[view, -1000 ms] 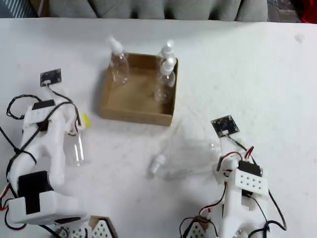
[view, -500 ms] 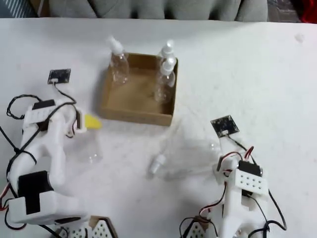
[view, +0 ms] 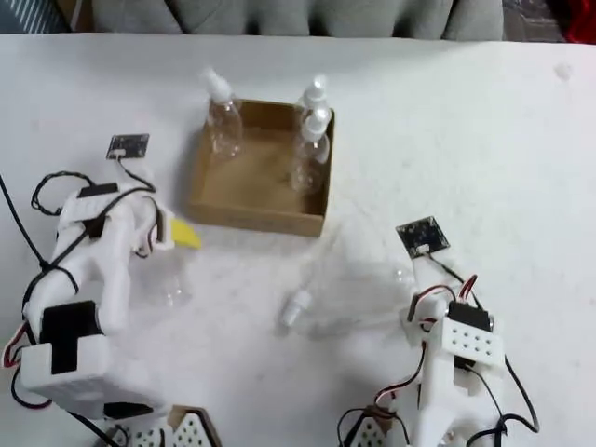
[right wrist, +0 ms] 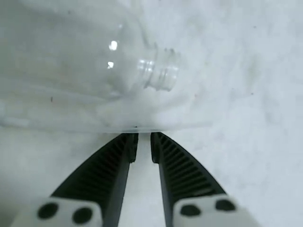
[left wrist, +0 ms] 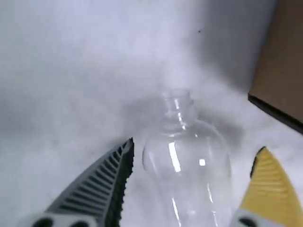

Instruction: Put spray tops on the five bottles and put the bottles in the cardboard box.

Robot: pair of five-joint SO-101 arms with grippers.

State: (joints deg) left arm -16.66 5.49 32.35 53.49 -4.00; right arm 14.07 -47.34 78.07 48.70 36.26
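Yellow finger (left wrist: 265,189) and grey finger (left wrist: 94,194) of left gripper (left wrist: 196,146): spread wide, one on each side of bare-necked bottle (left wrist: 187,161). Thin gap on both sides, so no grip and no clear contact. Nothing fitted on that neck. Upright or tilted: can't tell. From above, bare-necked bottle (view: 173,279) on the table (view: 484,140), just beside the yellow finger, near the front wall of the box (view: 256,216) but outside it.

Right gripper (right wrist: 143,135): dark fingers nearly closed, only a slit between the tips, nothing in it. Tips right at the edge of lying bottle (right wrist: 90,56), clear, on its side, neck (right wrist: 160,72) uncapped. Touching or just short: can't tell.

Loose spray top (view: 296,309) on the table, beside the lying bottle at the end away from the right arm, apart from the box.

Inside the box: one topped bottle (view: 223,126) standing at the far left corner, pair of topped bottles (view: 310,149) standing against the right wall.

Versus 1 s ago:
- Swing of left arm toward the box, yellow finger now closer to the box's front left corner.
- Bare-necked bottle shifted the same way, nearly all of it in the first half second, roughly in place since.
- Small dark board (view: 128,145) on the left arm's cable also further toward the box.
- Right arm, lying bottle, spray top, box and its three bottles: same spots.
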